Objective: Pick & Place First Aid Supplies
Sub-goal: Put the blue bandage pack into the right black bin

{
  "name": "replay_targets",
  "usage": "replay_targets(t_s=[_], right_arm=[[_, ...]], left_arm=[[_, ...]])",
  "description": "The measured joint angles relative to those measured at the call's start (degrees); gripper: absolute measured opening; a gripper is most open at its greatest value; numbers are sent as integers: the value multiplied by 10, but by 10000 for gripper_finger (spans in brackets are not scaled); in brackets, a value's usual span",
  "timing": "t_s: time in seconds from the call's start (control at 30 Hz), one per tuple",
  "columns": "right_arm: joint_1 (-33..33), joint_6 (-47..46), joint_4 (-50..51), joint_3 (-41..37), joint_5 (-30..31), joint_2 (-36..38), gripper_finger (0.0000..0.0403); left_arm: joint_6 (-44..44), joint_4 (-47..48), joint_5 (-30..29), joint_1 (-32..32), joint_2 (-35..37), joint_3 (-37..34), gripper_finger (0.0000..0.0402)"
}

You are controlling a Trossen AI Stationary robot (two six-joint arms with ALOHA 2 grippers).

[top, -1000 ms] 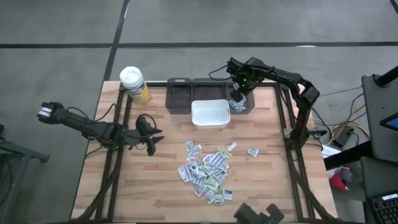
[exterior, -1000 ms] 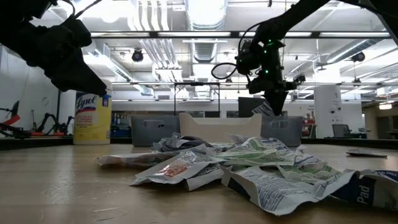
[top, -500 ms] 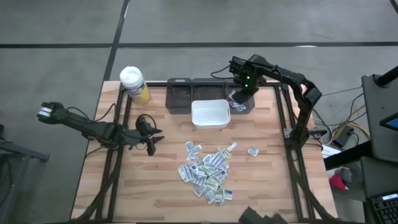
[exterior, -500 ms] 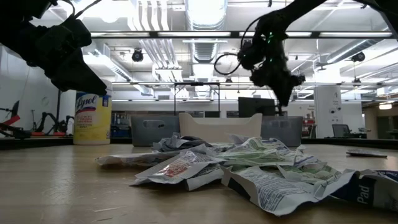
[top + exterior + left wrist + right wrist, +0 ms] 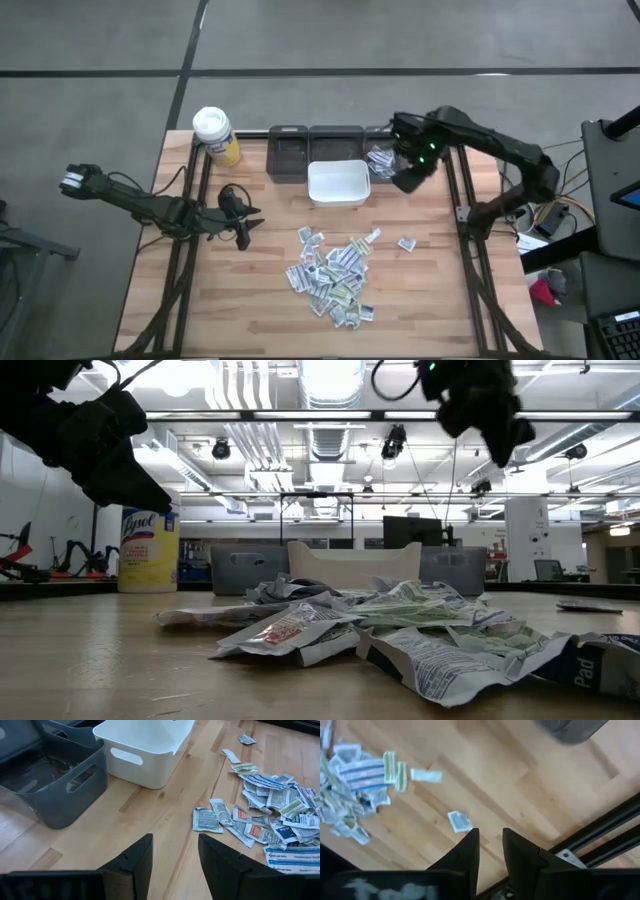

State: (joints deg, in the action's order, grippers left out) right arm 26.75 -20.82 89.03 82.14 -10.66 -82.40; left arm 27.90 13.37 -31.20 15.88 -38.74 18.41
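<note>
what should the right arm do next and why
Probably swing the right end effector down toward the lone packet lying apart from the pile. Its fingers are empty and slightly parted, it hangs above the table by the grey bin, and many packets remain on the wood.

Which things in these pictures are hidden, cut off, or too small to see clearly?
- High view: the right gripper covers part of the right grey bin, so how many packets lie in it is unclear.
- High view: print on the pile of packets is too small to read.
- Low view: the white bin shows only its wall; its inside is hidden.
- Right wrist view: the pile is blurred and cut off by the edge.
</note>
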Motion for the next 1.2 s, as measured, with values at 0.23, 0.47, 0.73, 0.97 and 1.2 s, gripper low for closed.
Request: replay_targets(t_s=[0.23, 0.47, 0.73, 0.97, 1.2], right_arm=[[-90, -2, -50, -106, 0, 84, 81], [-172, -27, -258, -214, -53, 130, 86], [-258, 16, -556, -281, -92, 95, 77], [-284, 103, -560, -236, -89, -16, 87], [-284, 176, -515, -145, -89, -123, 97]], left_arm=[[0, 0, 0, 0, 0, 0, 161], [0, 0, 0, 0, 0, 0, 161], [0, 0, 0, 0, 0, 0, 161], [0, 0, 0, 0, 0, 0, 161], [2, 0, 0, 0, 0, 0, 161]])
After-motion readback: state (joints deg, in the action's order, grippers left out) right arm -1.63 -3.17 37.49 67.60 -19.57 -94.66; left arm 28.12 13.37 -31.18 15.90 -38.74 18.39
